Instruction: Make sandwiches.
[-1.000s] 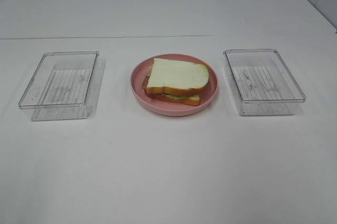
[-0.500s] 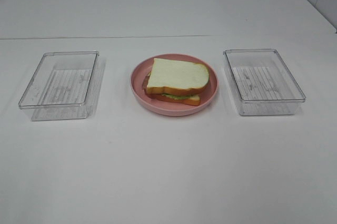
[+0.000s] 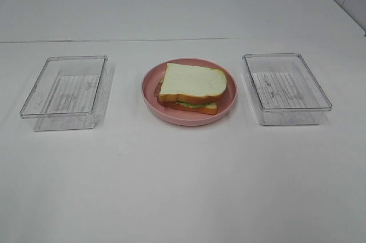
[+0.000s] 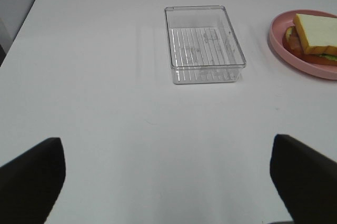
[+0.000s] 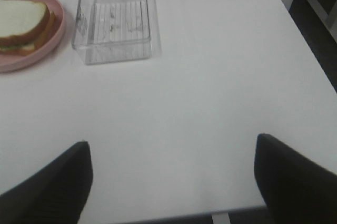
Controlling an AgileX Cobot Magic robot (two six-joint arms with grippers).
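At the centre of the frame the sandwich [image 3: 191, 87] lies on a plate [image 3: 189, 115] on the tabletop [image 3: 183, 186]. One container [image 3: 64, 92] sits at the left of the frame, another container [image 3: 286, 88] at the right, the plate between them, apart from both.

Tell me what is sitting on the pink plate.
On the pink plate lies one sandwich: a white bread slice on top, with green lettuce and a reddish layer peeking out at the edges above the bottom slice. Any other fillings are covered by the top slice.
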